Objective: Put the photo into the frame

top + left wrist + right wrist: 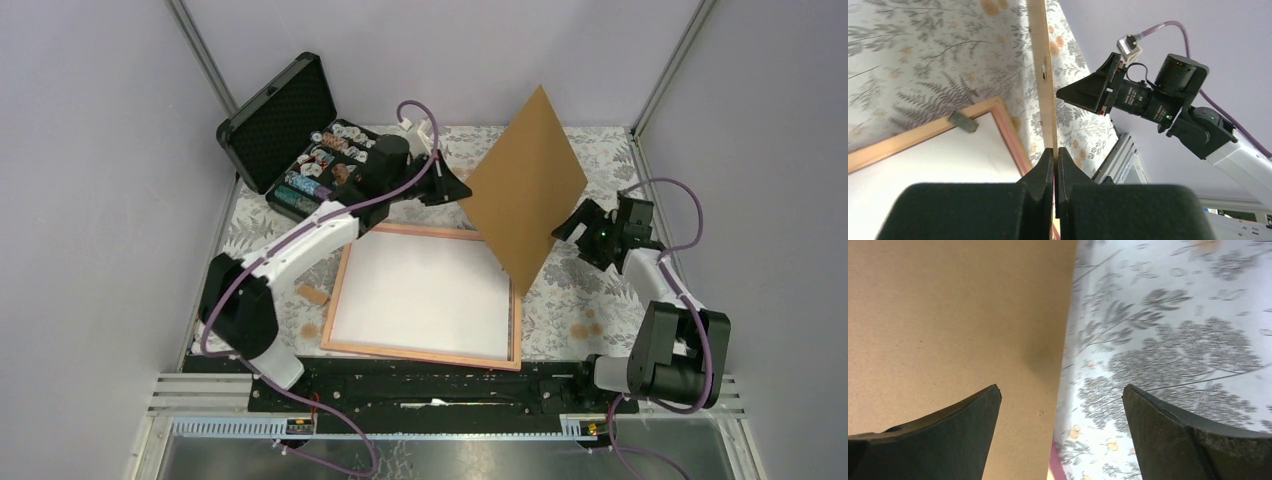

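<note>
The frame [420,352], a thin pinkish-orange border, lies flat on the patterned cloth in front of the arm bases. A white sheet [420,292] fills it, apparently the photo lying white back up. My left gripper [462,190] is shut on the left corner of a brown backing board [525,185], which stands on edge over the frame's far right corner. In the left wrist view the fingertips [1055,152] pinch the board's thin edge [1043,75] above the frame [923,135]. My right gripper [565,232] is open beside the board's right edge [948,315], holding nothing [1060,390].
An open black foam-lined case [290,130] with small coloured items stands at the back left. A small wooden piece [313,295] lies left of the frame, and brown spots are printed on the cloth to its right. A grey tab [963,121] sits on the frame's border. Walls close in on three sides.
</note>
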Controlling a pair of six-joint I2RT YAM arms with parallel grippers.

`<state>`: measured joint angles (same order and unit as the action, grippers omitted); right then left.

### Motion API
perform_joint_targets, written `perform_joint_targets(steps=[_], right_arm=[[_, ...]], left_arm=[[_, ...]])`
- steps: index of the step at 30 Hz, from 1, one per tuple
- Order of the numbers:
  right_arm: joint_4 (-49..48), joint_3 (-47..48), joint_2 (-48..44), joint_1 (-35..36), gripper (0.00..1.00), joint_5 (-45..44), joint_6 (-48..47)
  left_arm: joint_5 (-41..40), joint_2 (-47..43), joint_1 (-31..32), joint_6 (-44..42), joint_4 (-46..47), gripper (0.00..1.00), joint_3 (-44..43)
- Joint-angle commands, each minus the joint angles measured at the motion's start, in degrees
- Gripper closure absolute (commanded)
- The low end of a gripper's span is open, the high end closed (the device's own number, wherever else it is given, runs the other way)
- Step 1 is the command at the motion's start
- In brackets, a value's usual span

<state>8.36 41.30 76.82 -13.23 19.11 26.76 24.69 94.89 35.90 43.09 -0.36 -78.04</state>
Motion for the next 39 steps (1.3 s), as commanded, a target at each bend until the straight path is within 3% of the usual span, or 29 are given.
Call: perform_joint_targets(steps=[1,5,10,15,24,39], right_arm=[[1.44,3.68,-4.46,6.43,0.0,1.79,-4.15],[4.72,6.95,-3.78,16.04,0.0,-3.3,-7.58],[6.87,11.41,0.32,22.55,0.0,-7.91,-10.37],[10.73,17.76,7.98,30.1,0.0,-16.78,-14.04],[15.85,29.09,22.59,41.08,0.0,-34.37,-19.65],[17.24,36.87,35.03,48.95,0.01,-46.66,-24.99]], left_arm=[[-6.62,-12.35,-2.54,-3.51,-0.26,1.0,0.54],[-14.37,-22.19,-5.98,-7.39,-8.72,1.0,2.77],[-21.18,-30.9,-10.76,-11.81,-17.97,1.0,2.7],[-29.6,-38.1,-11.47,-15.31,-22.9,1.0,2.61],[-32.96,-41.88,-11.47,-17.25,-25.55,1.0,3.68],[-32.75,-41.54,-11.48,-17.16,-25.22,1.0,5.64]])
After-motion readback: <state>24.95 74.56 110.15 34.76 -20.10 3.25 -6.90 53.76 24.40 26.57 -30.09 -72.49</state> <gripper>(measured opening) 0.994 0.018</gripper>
